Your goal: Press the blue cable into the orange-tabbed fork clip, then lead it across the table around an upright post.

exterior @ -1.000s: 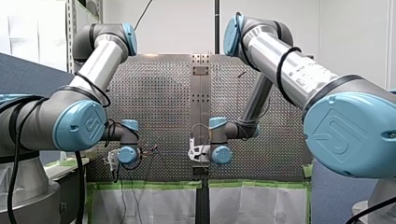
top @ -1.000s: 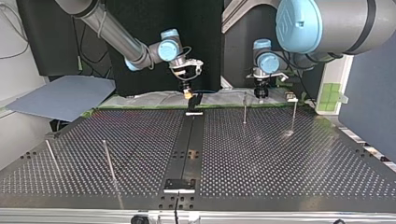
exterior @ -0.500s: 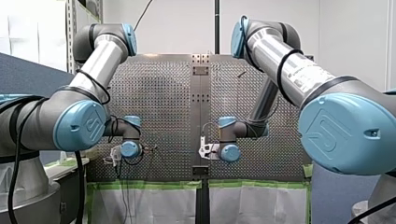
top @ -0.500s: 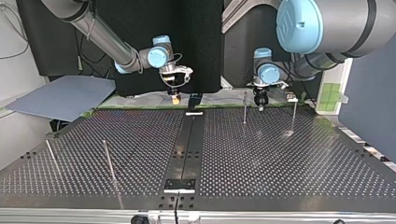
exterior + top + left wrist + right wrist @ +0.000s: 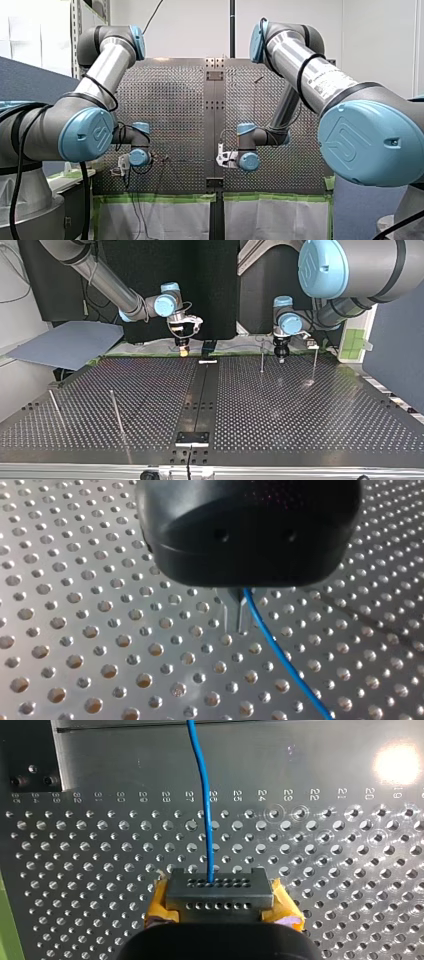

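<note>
- Blue cable (image 5: 202, 795): we see it in both wrist views, a thin line stretched over the perforated metal counter (image 5: 300, 410).
- The counter is drilled all over with rows of holes. A dark centre strip (image 5: 200, 400) runs down its middle, and printed numbers stand along one row in the right wrist view.
- Thin upright rods stand on it. The near posts (image 5: 116, 410) are at the top view's lower left and the far posts (image 5: 262, 356) are by the far edge, to the right.
- Green tape (image 5: 160, 198) lines the counter's edge in the front view, with a white sheet (image 5: 165, 220) hanging below. In the top view there is a black backdrop (image 5: 215, 285) behind and a grey-blue board (image 5: 65, 342) at the left.
- A small black fixture (image 5: 208, 347) sits at the strip's far end. We cannot tell whether it is the clip.
- Our right claw (image 5: 220, 892) has yellow pads at its sides and a grey tip with no gap. It grips the cable, which runs straight out ahead of it.
- Our left claw (image 5: 237, 629) has its metal fingers pressed nearly together on the cable, which slants away from them across the holes.
- In the top view the right claw hangs just left of the fixture, and the left claw hangs between the far posts.
</note>
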`<state>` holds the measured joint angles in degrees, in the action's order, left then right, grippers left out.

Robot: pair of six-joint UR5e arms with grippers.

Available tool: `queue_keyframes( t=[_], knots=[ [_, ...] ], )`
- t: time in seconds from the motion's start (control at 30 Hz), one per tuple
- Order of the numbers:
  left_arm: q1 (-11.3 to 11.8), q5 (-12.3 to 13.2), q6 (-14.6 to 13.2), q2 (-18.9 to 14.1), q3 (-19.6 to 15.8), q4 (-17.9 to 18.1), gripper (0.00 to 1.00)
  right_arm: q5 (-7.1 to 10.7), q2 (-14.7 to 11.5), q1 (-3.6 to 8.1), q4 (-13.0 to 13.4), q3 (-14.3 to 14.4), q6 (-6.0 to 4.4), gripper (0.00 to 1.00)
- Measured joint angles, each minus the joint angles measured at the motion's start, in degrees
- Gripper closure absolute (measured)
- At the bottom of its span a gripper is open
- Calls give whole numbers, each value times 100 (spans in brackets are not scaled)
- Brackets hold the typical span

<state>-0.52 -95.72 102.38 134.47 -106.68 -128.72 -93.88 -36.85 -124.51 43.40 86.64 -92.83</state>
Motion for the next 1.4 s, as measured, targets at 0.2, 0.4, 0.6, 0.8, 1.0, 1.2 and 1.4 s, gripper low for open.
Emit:
queue_keyframes(
  t=[0.2, 0.4, 0.6, 0.8, 1.0, 1.2, 1.4],
  knots=[
    [-4, 214, -114, -4, 1, -124, 100, 10, 0, 1, 12, -5, 0, 100],
    [17, 254, -407, -5, 0, -282, 84, 20, 0, 1, -10, -4, 0, 100],
    [58, 212, -617, -6, 0, -477, 51, 23, 0, 1, -53, -2, 0, 100],
    [93, 277, -585, -6, 0, -666, 0, 26, 2, 1, -79, -2, 0, 100],
    [124, 322, -308, -8, 0, -934, 0, 27, 4, 1, -103, -2, 0, 100],
    [123, 580, -126, -37, -79, -1283, 0, 27, 5, 1, -133, -2, 0, 100],
    [148, 917, -100, -132, -382, -1344, 0, 22, 5, 2, -195, -2, 0, 100]
  ],
)
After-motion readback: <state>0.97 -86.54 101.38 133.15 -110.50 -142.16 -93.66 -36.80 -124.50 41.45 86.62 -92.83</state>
